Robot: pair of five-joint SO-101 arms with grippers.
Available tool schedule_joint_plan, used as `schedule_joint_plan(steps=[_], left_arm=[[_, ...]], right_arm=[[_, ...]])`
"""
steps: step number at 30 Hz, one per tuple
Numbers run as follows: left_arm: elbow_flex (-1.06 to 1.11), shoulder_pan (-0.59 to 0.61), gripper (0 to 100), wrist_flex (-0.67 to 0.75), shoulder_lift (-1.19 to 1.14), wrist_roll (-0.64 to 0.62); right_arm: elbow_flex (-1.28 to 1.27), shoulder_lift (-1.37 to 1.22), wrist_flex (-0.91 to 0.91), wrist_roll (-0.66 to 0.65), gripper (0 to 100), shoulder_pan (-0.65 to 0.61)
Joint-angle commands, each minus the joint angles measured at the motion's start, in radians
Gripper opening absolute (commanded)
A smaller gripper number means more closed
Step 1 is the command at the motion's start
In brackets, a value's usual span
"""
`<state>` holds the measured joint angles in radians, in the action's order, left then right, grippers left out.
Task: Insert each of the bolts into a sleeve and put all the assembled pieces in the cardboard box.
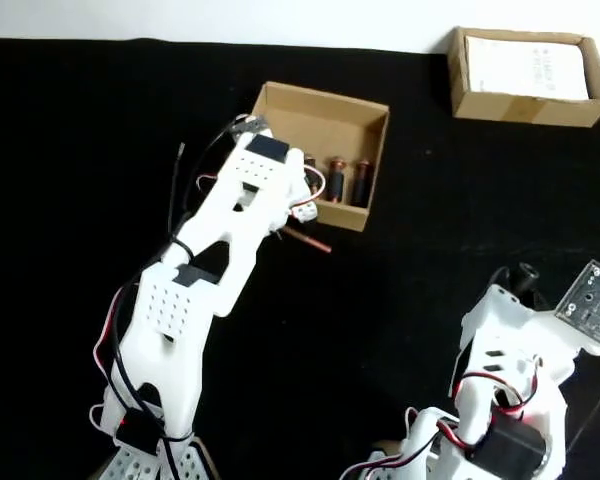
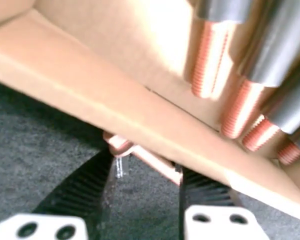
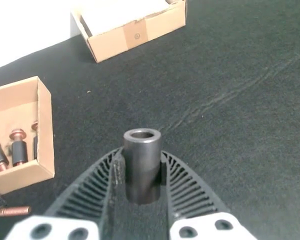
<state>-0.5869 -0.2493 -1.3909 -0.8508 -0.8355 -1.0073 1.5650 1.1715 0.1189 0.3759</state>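
Now the bolt (image 2: 140, 156) lies flat along the cardboard box's (image 2: 90, 95) outer wall, between the left gripper's (image 2: 146, 174) parted fingers (image 2: 87, 197); the right gripper (image 3: 140, 158) clasps a sleeve (image 3: 141, 170) upright, well apart.

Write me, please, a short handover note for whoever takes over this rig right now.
Left claw: open, its fingers either side of a loose bolt that lies on the table just outside the cardboard box.
Right claw: shut on a sleeve, well away from the box.
Done: several assembled pieces lie in the box.
Left: grip the bolt, insert it into the held sleeve, then put that piece in the box.
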Motion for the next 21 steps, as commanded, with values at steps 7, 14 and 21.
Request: schedule_joint_plan(steps=[7,14,21], left_arm=[[-0.016,0.035,1,-0.041,0.061,-0.002],[-0.016,0.001,1,-0.052,0.239,0.048],[-0.016,-0.119,1,-0.132,0.522,0.253]], right_arm=[[-0.013,0.002,-0.033,-0.002,0.7,0.002],[0.041,0.028,0.153,0.000,0.7,-0.113],[0.061,0.272,0.288,0.000,0.7,-0.375]])
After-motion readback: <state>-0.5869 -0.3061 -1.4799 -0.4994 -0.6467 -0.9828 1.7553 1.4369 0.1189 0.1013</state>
